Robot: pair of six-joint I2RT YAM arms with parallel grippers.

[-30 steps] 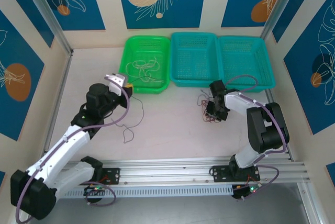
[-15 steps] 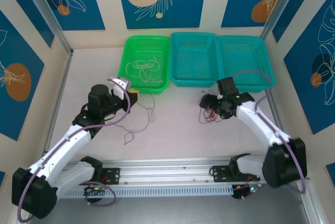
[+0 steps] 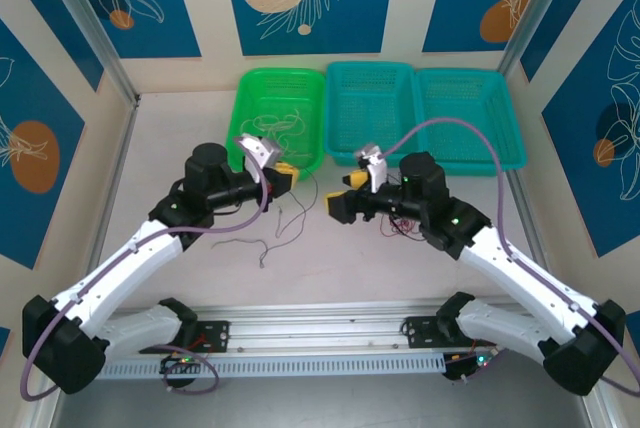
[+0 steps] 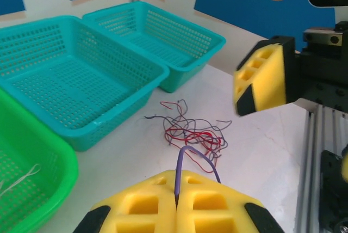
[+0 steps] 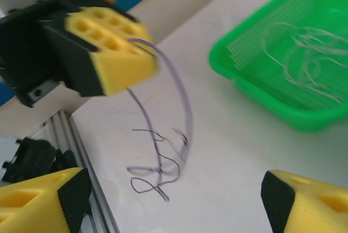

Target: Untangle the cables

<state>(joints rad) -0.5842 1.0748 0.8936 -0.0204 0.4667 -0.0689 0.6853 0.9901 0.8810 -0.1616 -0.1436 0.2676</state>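
Observation:
My left gripper [image 3: 287, 174] is shut on a thin dark purple cable [image 4: 187, 159], which sticks out between the closed yellow pads [image 4: 147, 206]. That cable hangs from the left gripper [image 5: 109, 53] down to loose curls on the table [image 5: 157, 162]. A tangle of red and purple cables [image 4: 193, 132] lies on the table beside the middle teal basket, under the right arm [image 3: 400, 223]. Cream-white cables [image 3: 275, 128] rest in the green basket [image 3: 245, 148]. My right gripper [image 3: 345, 193] hovers open facing the left one, with nothing between its fingers [image 5: 38, 203].
Two teal baskets [image 3: 372, 153] [image 3: 470, 158] stand in a row to the right of the green one at the back. The aluminium rail [image 3: 330, 323] with the arm bases runs along the near edge. Walls enclose the table on three sides.
Both arms swung toward the centre. The left gripper carried the purple cable to the right. The right gripper left the red-purple tangle, turned and moved left, now open facing the left gripper.

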